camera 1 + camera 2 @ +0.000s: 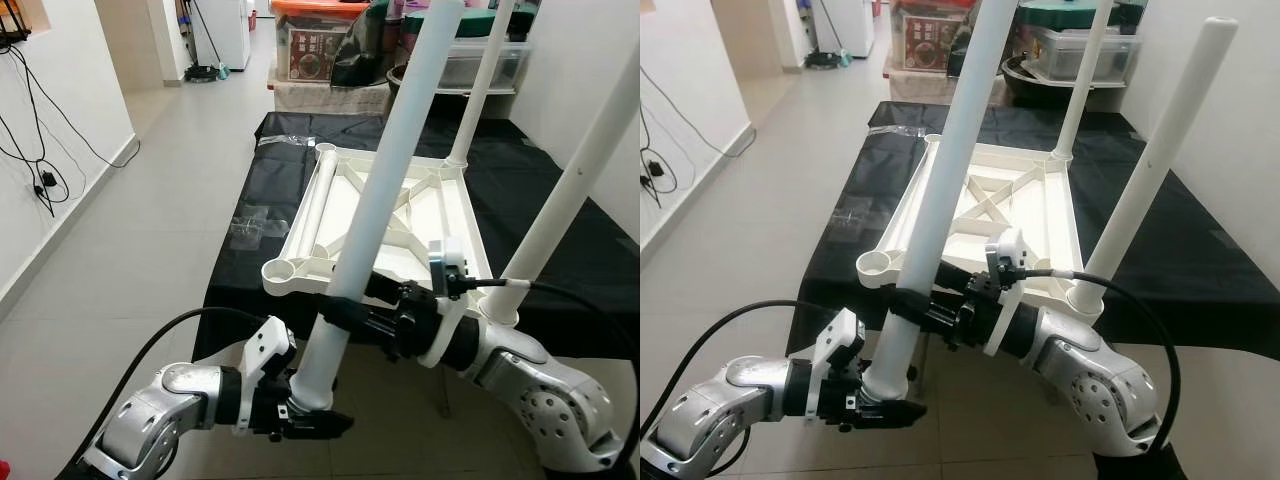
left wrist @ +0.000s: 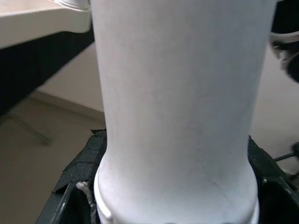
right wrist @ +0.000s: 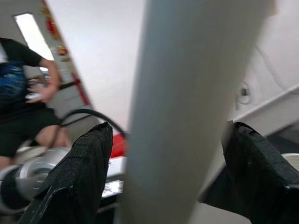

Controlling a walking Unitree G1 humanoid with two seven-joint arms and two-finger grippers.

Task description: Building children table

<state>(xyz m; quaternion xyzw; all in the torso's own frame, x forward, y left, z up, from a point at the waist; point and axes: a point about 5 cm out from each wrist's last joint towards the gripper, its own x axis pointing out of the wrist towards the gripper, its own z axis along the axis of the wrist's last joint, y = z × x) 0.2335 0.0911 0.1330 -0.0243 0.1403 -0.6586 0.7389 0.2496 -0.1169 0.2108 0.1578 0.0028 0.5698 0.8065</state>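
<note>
Only the left gripper is clamping the loose leg (image 1: 385, 180): left gripper (image 1: 300, 408) low, right gripper (image 1: 345, 312) open around it above; empty socket (image 1: 283, 272) sitting just left.

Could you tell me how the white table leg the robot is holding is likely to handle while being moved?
The table leg looks a rigid tube, so probably stiff. Its smooth round surface may slip or twist in the left gripper. Being long and tilted, its top likely swings.

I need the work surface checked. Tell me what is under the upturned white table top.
The white plastic table top lies upside down on a black cloth that drapes a table. The cloth covers the table's surface, so nothing of it can be made out, and nothing can be seen between top and cloth.
</note>
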